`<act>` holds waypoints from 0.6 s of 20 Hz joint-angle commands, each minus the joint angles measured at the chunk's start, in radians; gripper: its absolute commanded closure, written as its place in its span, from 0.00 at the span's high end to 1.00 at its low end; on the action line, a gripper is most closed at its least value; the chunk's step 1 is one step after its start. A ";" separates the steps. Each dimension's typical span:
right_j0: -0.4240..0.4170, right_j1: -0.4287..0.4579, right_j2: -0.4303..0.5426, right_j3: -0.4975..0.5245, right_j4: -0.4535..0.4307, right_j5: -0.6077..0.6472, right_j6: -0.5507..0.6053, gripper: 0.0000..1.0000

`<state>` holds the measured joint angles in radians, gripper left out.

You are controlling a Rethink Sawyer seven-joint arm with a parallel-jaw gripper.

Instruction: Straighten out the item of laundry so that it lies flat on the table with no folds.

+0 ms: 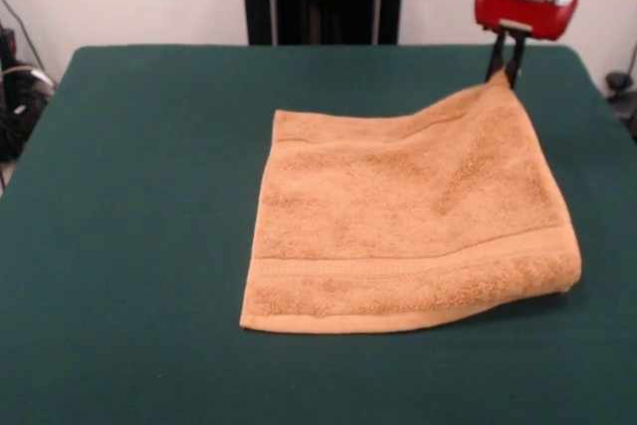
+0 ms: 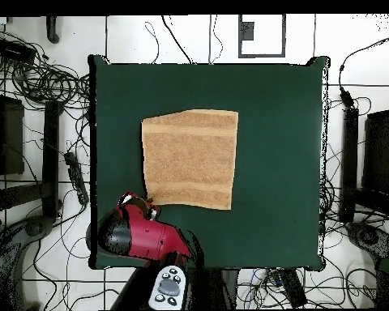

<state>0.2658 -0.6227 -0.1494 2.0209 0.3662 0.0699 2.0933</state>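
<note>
Front view: the red-and-black gripper (image 1: 506, 75) hangs over the far right of the dark green tabletop (image 1: 129, 196), its dark fingers (image 1: 495, 59) drawn together on the far right corner of the orange-tan towel (image 1: 398, 216) and holding that corner peaked just above the cloth. The rest of the towel lies spread near the tabletop's middle, woven band toward the camera, with its near right edge looking thick and slightly rolled.

Overhead view: the towel (image 2: 190, 158) reads as a near-square patch in the middle of the tabletop (image 2: 279, 121), and the gripper (image 2: 141, 212) sits over its corner nearest the robot's base.

Judged from here, the step in hand is lifting this corner inward to free the tucked near right edge. Done well, it likely means raising the corner and moving it inward until the near right corner comes out, then lowering before letting go so the corner does not fold back.
</note>
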 commanded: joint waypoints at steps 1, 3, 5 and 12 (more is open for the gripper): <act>-0.081 -0.040 0.107 0.181 -0.011 -0.052 0.226 0.00; -0.127 -0.062 0.137 0.227 -0.043 -0.082 0.217 0.00; -0.168 -0.063 0.166 0.262 -0.077 -0.125 0.218 0.00; -0.234 -0.001 0.206 0.338 -0.173 -0.271 0.254 0.00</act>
<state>0.0558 -0.6880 -0.0924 2.2082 0.2560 -0.0753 2.0933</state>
